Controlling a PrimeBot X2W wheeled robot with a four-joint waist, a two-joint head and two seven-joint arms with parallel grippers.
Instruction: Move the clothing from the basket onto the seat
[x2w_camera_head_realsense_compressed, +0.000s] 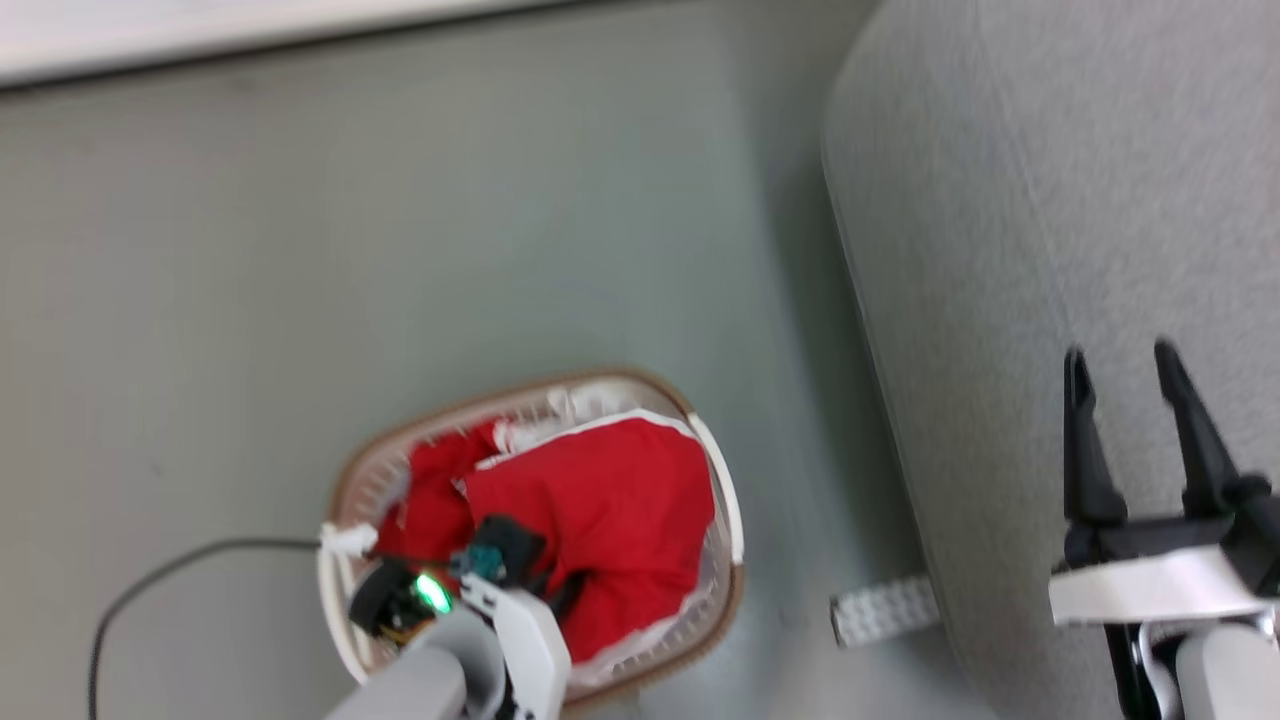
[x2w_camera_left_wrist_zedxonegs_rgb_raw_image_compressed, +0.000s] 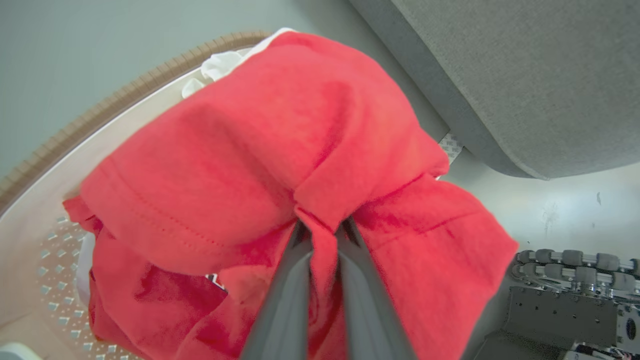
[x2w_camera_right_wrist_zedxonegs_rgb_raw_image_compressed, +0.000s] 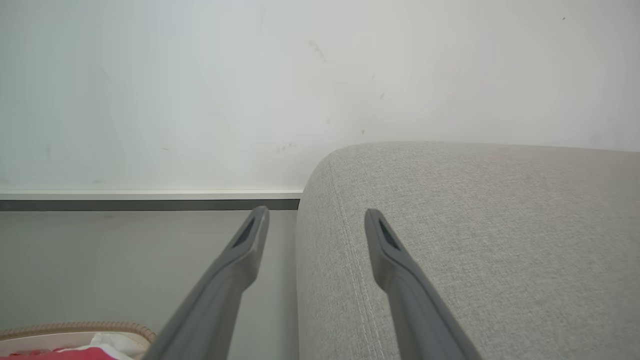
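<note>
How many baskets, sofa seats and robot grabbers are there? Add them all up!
basket: 1
seat: 1
grippers: 2 (left gripper shut on the red clothing, right gripper open)
Total: 4

The clothing (x2w_camera_head_realsense_compressed: 600, 500) lies in the basket (x2w_camera_head_realsense_compressed: 372, 482), left of the seat (x2w_camera_head_realsense_compressed: 1050, 200).

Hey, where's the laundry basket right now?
In the head view the basket sits on the floor at lower centre-left, left of the grey seat, holding the red clothing, on a fold of which the left gripper is shut.
</note>
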